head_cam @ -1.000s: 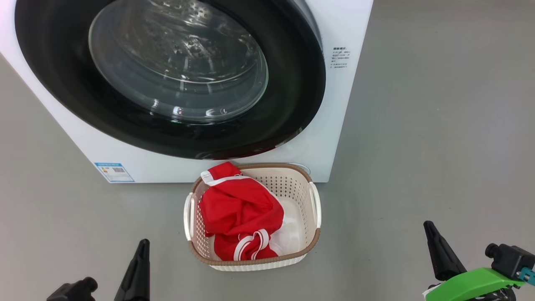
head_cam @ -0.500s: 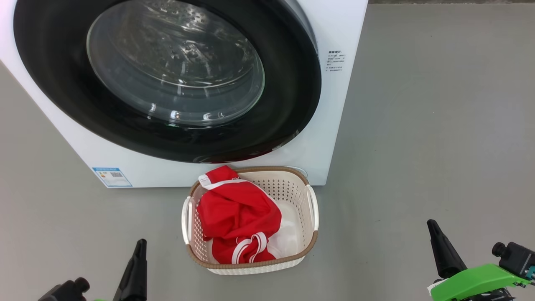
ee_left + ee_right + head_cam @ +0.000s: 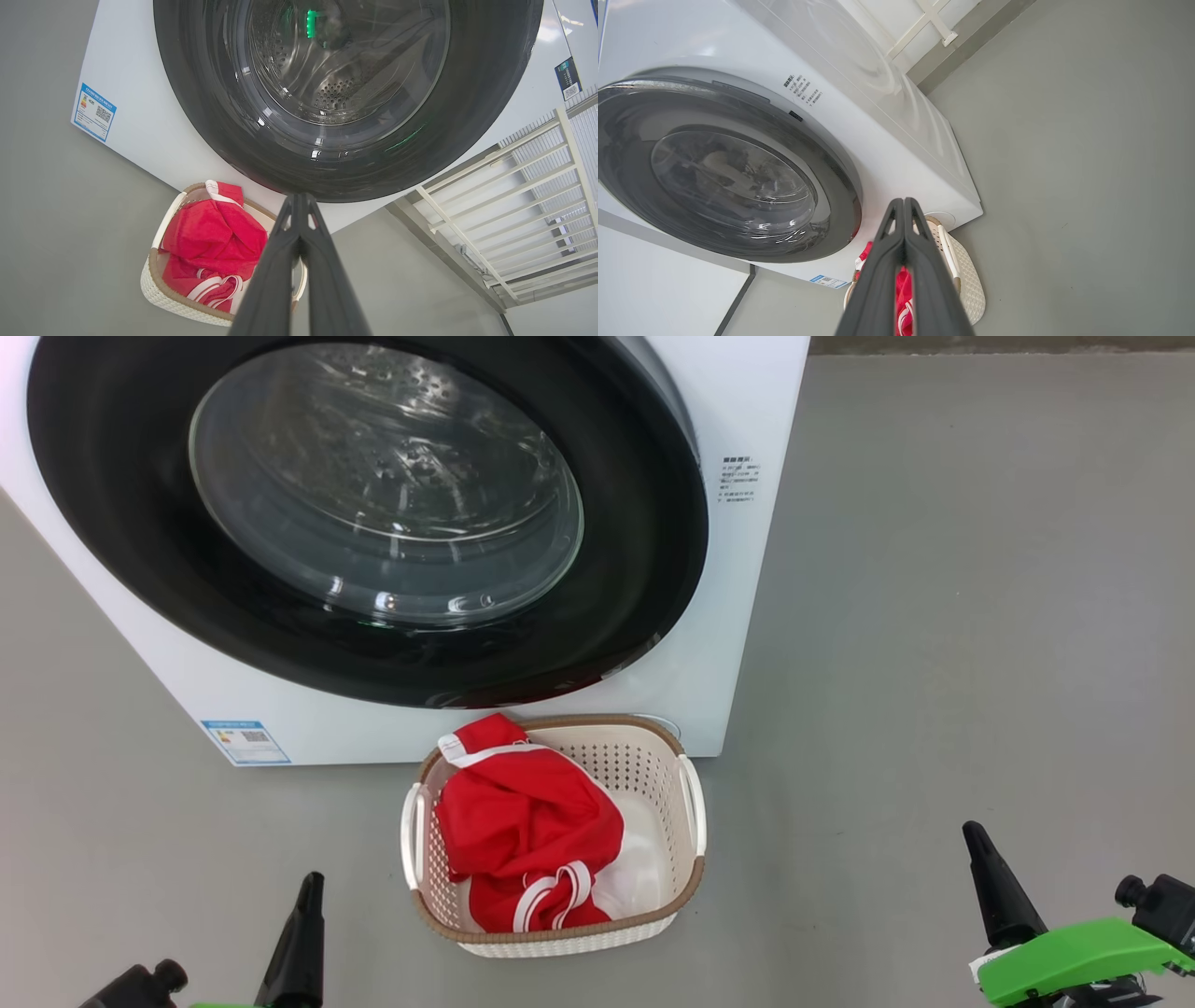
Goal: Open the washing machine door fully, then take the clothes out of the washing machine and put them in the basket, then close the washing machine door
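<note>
The clothes [image 3: 527,821], a red heap with white stripe trim, lie inside the basket [image 3: 560,943], filling its left side, with one corner draped over the far rim. The basket stands on the grey floor [image 3: 934,663] just in front of the washing machine [image 3: 747,616], below the washing machine door [image 3: 644,569], which sits closed against the front. The perforated drum shows through its glass. The left gripper [image 3: 311,882] and right gripper [image 3: 976,835] hang low on either side, well apart from the basket. Both are clenched, fingers pressed together, gripping nothing.

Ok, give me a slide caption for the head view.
Clothes in the basket, washing machine door shut, left claw and right claw closed and empty at the frame's lower corners.
</note>
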`<state>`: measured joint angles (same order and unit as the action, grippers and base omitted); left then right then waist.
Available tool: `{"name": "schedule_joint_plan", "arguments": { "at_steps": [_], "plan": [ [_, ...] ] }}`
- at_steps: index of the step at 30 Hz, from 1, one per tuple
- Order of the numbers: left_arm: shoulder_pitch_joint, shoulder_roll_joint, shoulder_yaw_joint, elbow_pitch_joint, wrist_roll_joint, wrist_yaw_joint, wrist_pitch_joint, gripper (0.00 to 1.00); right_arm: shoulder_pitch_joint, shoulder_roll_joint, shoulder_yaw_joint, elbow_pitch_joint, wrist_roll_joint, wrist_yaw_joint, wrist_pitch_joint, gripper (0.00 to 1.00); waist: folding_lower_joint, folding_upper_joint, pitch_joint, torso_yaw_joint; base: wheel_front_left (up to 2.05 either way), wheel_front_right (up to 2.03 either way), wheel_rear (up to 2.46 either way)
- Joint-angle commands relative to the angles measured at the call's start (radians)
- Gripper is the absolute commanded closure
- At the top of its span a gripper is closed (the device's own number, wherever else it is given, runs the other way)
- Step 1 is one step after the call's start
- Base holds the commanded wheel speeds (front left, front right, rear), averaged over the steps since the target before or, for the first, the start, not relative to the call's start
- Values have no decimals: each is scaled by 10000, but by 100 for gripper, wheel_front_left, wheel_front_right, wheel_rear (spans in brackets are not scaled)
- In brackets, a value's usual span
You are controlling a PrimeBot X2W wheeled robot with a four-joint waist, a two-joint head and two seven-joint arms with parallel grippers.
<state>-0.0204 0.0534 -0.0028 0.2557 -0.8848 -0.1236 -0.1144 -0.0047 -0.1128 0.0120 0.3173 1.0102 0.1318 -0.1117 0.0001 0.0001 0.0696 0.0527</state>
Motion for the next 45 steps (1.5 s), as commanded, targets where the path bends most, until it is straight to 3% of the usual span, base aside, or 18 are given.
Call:
{"name": "schedule_joint_plan", "arguments": {
  "at_steps": [1,45],
  "plan": [
    [-341,200,228,-216,-360,-33,96,100,-405,-61,-32,-307,370,-5,107,100,-1,-1,-24,-19,0,0,0],
    [-667,177,654,-152,-4883,-57,1347,100,-795,309,-722,-578,4021,-9,1398,100,-1,-1,-432,-343,0,0,0]
  ]
}}
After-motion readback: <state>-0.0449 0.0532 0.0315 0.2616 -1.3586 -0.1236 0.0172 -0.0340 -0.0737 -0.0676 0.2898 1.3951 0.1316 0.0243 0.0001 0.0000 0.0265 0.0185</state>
